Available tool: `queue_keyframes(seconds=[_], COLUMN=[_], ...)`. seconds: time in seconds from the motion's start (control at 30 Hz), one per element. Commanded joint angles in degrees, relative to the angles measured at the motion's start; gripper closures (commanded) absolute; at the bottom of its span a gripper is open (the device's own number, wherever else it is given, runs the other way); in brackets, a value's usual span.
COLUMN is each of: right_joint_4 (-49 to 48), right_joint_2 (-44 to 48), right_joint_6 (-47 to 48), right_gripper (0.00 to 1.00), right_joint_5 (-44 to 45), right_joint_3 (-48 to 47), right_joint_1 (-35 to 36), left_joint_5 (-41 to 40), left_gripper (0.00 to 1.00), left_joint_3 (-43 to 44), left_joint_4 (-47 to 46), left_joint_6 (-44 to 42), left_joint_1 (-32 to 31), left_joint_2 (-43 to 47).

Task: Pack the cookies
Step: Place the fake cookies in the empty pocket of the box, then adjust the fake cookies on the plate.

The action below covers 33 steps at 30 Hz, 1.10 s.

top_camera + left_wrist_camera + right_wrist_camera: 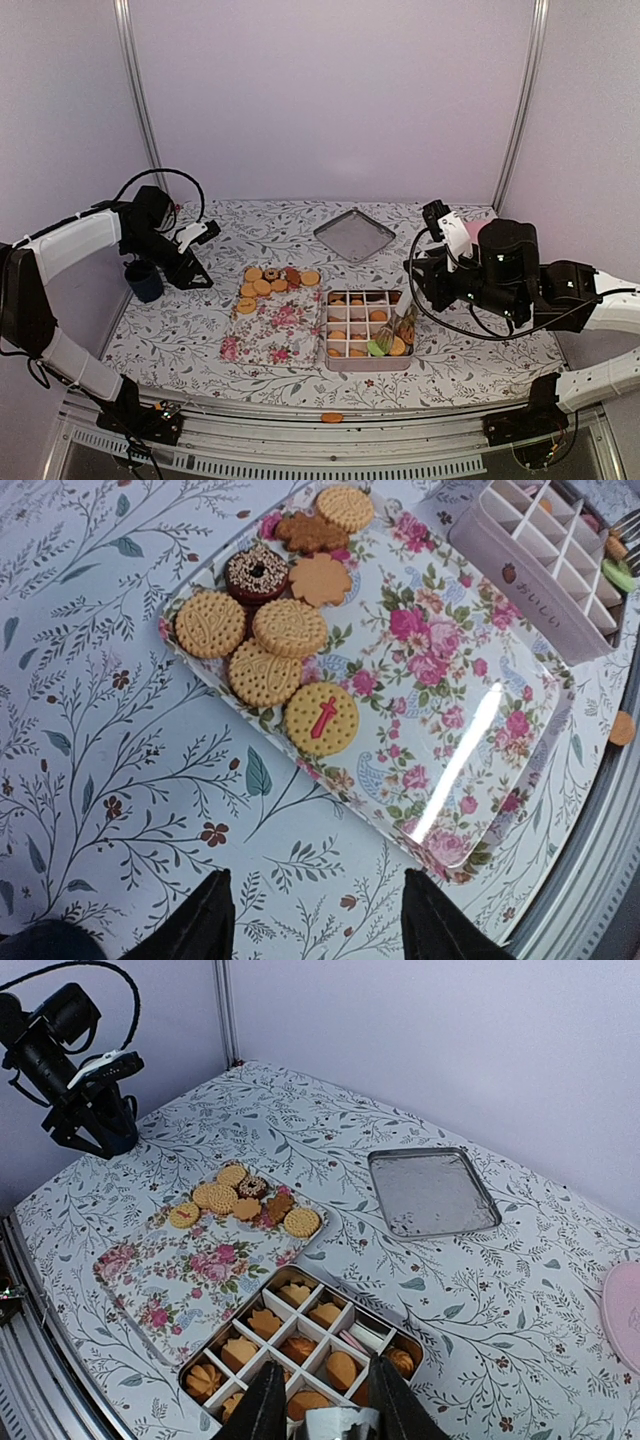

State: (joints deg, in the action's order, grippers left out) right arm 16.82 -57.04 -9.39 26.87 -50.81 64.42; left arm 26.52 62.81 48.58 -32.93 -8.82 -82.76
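Note:
Several round golden cookies [270, 280], with one dark brown, lie at the far end of a floral tray [275, 335]; they also show in the left wrist view [265, 640] and the right wrist view [235, 1200]. More cookies fill a divided tin [365, 325], which also shows in the right wrist view [300, 1345]. My left gripper [198, 278] [315, 920] is open and empty over the cloth left of the tray. My right gripper [412, 300] [328, 1410] hangs above the tin's right side, shut on metal tongs [335, 1425] whose tip reaches into the tin.
The tin's lid [354, 236] lies at the back. A pink plate [478, 228] sits at the back right and a dark cup [145, 280] at the left. One cookie [331, 417] lies on the front rail. A green piece [378, 347] lies in the tin.

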Motion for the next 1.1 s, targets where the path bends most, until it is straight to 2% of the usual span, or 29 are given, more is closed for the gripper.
queue_keyframes(seconds=[0.0,0.17,0.33,0.47,0.67,1.07], right_joint_4=[0.9,-1.4,-4.0,-4.8,-4.2,-1.0], right_joint_2=[-1.0,-3.3,-5.2,-5.6,-5.0,-2.9], right_joint_6=[0.9,0.4,-0.9,-2.0,-3.3,2.1], right_gripper=[0.7,0.7,0.63,0.61,0.73,0.75], right_joint_5=[-0.3,-5.0,-9.7,-11.7,-10.3,-5.6], right_joint_3=[-1.5,-0.5,0.9,2.1,2.7,-1.4], right_joint_1=[-0.2,-0.2,-0.2,-0.2,-0.3,-0.3], left_joint_5=[1.1,1.1,1.2,1.4,1.1,1.1], left_gripper=[0.42,0.42,0.42,0.42,0.43,0.43], left_joint_3=[-0.6,-0.4,-0.7,-0.7,-0.5,-0.2], left_joint_4=[-1.5,-1.5,-1.5,-1.5,-1.5,-1.2], left_joint_6=[0.2,0.3,0.1,-0.1,-0.2,-0.3], left_joint_1=[0.6,0.6,0.5,0.6,0.5,0.5], left_joint_2=[-0.1,-0.2,-0.2,-0.5,-0.9,-0.8])
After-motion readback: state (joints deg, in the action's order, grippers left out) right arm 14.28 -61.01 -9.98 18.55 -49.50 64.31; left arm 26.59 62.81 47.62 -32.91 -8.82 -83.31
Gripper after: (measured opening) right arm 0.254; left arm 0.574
